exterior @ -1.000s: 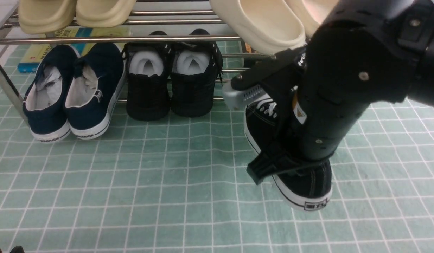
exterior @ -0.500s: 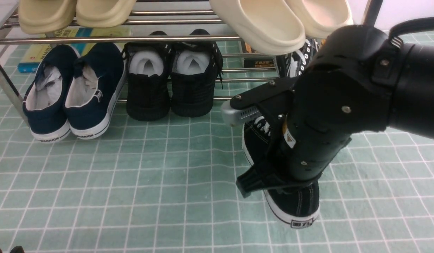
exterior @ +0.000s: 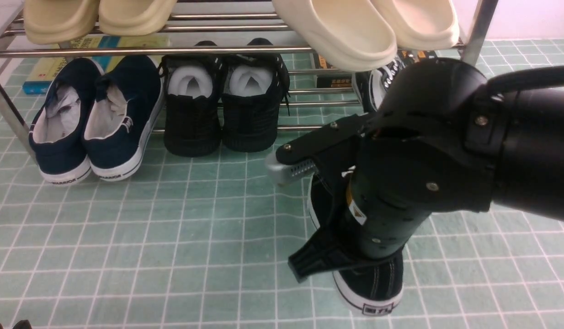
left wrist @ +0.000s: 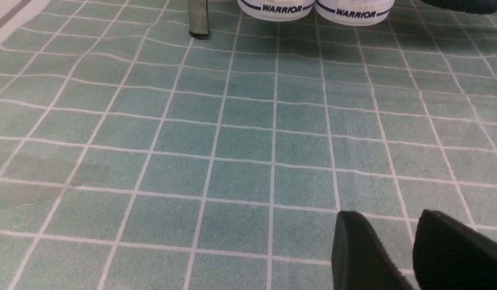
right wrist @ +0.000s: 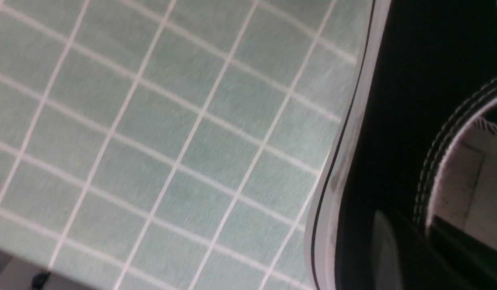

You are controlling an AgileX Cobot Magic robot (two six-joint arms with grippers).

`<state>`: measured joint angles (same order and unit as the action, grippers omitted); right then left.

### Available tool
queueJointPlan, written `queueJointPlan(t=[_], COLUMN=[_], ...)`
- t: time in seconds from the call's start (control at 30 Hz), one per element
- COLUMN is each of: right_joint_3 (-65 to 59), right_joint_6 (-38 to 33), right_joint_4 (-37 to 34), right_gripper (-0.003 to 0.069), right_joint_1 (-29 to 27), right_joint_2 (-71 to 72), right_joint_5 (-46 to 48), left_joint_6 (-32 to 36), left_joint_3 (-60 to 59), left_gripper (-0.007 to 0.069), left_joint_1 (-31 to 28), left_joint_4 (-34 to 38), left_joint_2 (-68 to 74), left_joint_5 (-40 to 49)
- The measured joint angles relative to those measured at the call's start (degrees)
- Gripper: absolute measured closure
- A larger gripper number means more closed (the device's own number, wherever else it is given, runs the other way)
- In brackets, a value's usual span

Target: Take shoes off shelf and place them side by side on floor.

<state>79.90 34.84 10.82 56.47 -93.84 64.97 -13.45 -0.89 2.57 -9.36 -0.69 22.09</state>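
Your right gripper (exterior: pixel 350 260) is clamped narrow on the collar of one black sneaker (exterior: pixel 373 288), out in front of the shelf (exterior: pixel 149 50) and over the floor (exterior: pixel 172 237). The sneaker is matte black canvas with white stitching and a white rubber sole ringed by a thin dark line. Its heel, with a small logo patch, points toward you. You cannot tell whether the sole touches the floor, because the bulky black arm (exterior: pixel 446 160) covers most of the shoe. In the right wrist view one finger (right wrist: pixel 383 249) lies against the outside of the canvas, beside the pale lining.

The other sneaker (exterior: pixel 378 84) sits back at the shelf's right end, half hidden behind the arm, with only white laces and eyelets showing.

The shelf is shiny round chrome tubing. Smooth, rounded cream slides (exterior: pixel 341 36) overhang its upper tier directly above that other sneaker. Under the upper bars stand navy slip-ons (exterior: pixel 90 123) with white soles at the left and all-black shoes (exterior: pixel 222 109) stuffed with white paper in the middle. Books (exterior: pixel 44 73) lie flat behind the slip-ons. The floor is pale green and felt-like, with a thin white grid, and it is slightly rippled.

Your left gripper (left wrist: pixel 411 257) hangs low over bare floor, well apart from the slip-ons. Its two black fingers (left wrist: pixel 353 249) stand a little apart with nothing between them.
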Motion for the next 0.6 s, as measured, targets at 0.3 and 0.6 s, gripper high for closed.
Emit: queueJointPlan(t=[0.3, 0.6], right_joint_3=[0.0, 0.0], right_joint_6=[3.99, 6.26], right_joint_4=[2.96, 4.14], right_gripper=[0.0644, 0.0644], right_joint_1=[0.26, 0.66], right_joint_2=[-1.85, -6.85], right_joint_5=[-4.19, -7.54], left_joint_6=[0.0, 0.0], left_joint_3=[0.0, 0.0], left_gripper=[0.0382, 0.0382], left_joint_1=[0.0, 0.0], left_joint_4=[0.0, 0.0], left_joint_2=[0.0, 0.0], left_joint_5=[0.0, 0.0])
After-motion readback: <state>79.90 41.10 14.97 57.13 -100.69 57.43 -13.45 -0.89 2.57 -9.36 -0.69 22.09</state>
